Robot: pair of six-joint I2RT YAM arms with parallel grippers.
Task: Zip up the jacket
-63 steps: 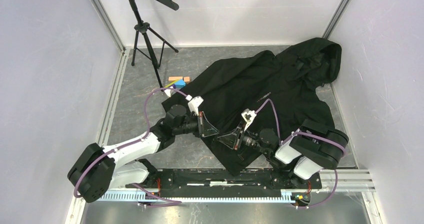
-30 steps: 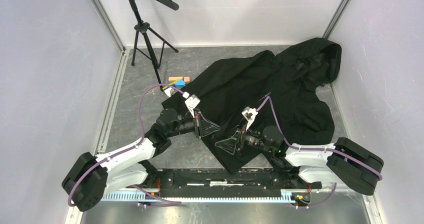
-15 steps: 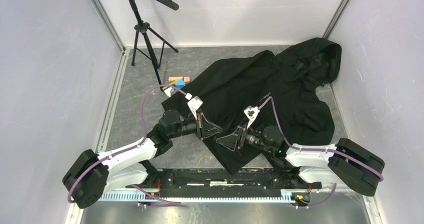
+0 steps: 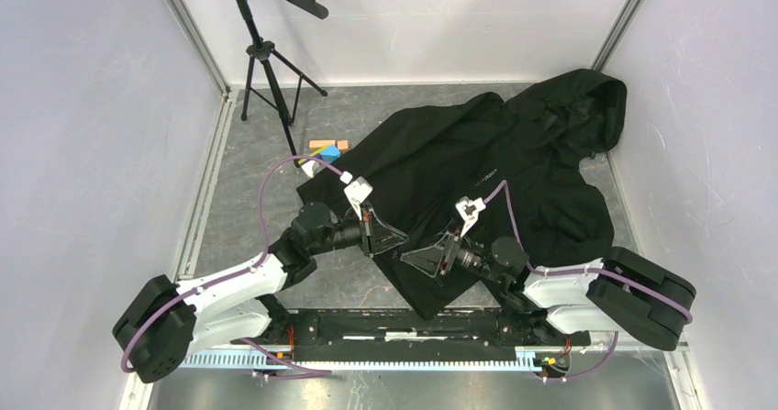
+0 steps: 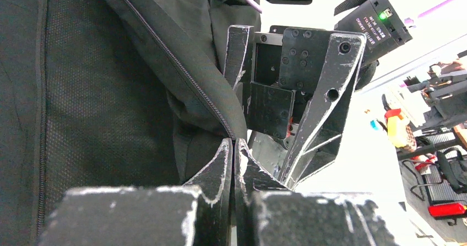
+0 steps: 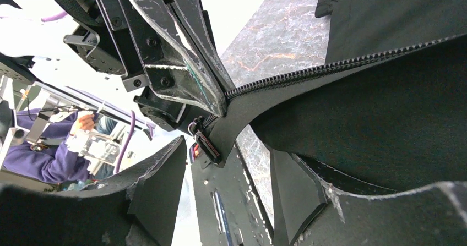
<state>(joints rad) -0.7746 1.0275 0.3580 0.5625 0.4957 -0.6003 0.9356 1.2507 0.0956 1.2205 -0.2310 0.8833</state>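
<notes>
The jacket (image 4: 514, 162) sprawls on the desk (image 4: 266, 153) from near centre to far right. The left end effector (image 4: 397, 238) is clamped on its near hem. The pull (image 6: 206, 142) hangs just beside it, between the right end effector's (image 4: 413, 260) spread fingers, and the teeth run away far-right.

Both arms reached inward, hands facing; left hand (image 4: 399, 238) pinched closed on the jacket (image 4: 514, 153) edge, right hand (image 4: 409, 257) fingers spread apart.
</notes>
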